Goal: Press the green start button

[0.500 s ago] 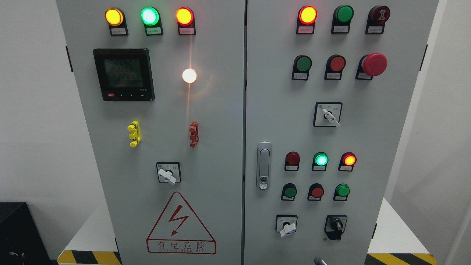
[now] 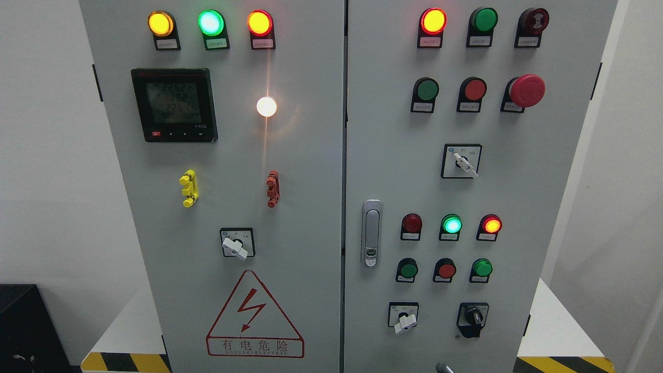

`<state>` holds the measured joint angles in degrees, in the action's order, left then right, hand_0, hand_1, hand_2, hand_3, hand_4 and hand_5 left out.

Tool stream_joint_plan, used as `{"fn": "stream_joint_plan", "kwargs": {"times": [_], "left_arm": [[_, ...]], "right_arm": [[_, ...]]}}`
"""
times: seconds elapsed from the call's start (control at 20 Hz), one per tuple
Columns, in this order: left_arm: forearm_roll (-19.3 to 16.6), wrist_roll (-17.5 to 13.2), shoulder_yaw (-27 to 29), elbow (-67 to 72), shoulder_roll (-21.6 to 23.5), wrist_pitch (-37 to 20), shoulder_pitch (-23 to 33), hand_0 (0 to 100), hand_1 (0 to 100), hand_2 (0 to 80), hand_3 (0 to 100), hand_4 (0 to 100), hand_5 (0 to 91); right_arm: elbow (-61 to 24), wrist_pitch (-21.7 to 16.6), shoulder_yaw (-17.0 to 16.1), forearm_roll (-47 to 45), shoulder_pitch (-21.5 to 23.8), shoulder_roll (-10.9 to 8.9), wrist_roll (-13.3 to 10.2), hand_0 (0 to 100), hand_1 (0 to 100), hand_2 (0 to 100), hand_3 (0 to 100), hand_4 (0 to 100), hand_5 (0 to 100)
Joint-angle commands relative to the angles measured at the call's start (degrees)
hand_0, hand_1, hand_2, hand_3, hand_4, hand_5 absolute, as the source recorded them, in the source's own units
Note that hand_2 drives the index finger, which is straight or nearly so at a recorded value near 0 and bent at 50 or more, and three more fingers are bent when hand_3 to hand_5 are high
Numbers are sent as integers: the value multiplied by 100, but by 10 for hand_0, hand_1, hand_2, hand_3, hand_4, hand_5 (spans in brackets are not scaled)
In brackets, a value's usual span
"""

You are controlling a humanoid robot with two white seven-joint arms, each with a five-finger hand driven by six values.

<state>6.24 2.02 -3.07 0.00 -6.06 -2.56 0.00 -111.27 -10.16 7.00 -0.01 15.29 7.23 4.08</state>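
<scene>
Green button round, unlit, black collar, upper right door.

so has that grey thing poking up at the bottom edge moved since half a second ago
Yes. The grey tip has slid slightly left and lower along the bottom edge, judged against the black rotary switch above it. What it belongs to cannot be told.

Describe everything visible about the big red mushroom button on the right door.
The red mushroom button is a broad, domed, glossy cap that looks like plastic, standing out from the grey right cabinet door on a black collar with a small label plate under its left side; the print is too small to read. It sits at the right end of the second row, beside a flat red button. It is unlit, and nothing touches it.
</scene>
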Motion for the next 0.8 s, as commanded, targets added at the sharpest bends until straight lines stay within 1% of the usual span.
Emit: {"fn": "stream_joint_plan", "kwargs": {"times": [0.0,0.1,0.2,0.3,0.35,0.4,0.45,0.5,0.55,0.6,0.65,0.75], "left_arm": [[0,0,0,-158,0,1,-132,120,556,0,0,0,0],[0,0,0,-158,0,1,-132,120,556,0,0,0,0],[0,0,0,-158,0,1,-132,120,556,0,0,0,0],[0,0,0,-158,0,1,-132,120,556,0,0,0,0],[0,0,0,-158,0,1,-132,120,556,0,0,0,0],[0,0,0,-158,0,1,-132,120,556,0,0,0,0],[0,0,0,-158,0,1,-132,120,556,0,0,0,0],[0,0,0,-158,0,1,-132,120,556,0,0,0,0],[0,0,0,-158,0,1,-132,120,556,0,0,0,0],[0,0,0,-158,0,1,-132,120,556,0,0,0,0],[0,0,0,-158,0,1,-132,120,556,0,0,0,0],[0,0,0,-158,0,1,-132,120,556,0,0,0,0]], "right_arm": [[17,-29,82,212,-26,-2,-4,0,116,0,0,0,0],[35,-143,56,570,-79,-11,-21,0,132,0,0,0,0],[79,-397,47,1018,-123,-11,-56,0,207,0,0,0,0],[88,-556,56,1484,-175,-3,-231,0,299,0,0,0,0],[88,-609,56,1730,-193,-2,-311,0,330,0,24,0,0],[96,-671,38,1993,-245,-2,-364,0,333,0,37,0,0],[105,-723,29,2205,-272,-2,-434,0,349,0,75,37,0],[105,-750,21,2407,-316,-2,-530,0,354,0,126,107,0],[105,-768,12,2618,-342,-2,-609,0,353,0,155,134,0],[105,-794,3,2838,-395,-2,-671,0,349,0,231,236,74],[105,-838,-23,3040,-448,-2,-689,0,343,0,270,293,166],[105,-873,-163,3497,-527,6,-716,3,338,0,308,333,244]]}}
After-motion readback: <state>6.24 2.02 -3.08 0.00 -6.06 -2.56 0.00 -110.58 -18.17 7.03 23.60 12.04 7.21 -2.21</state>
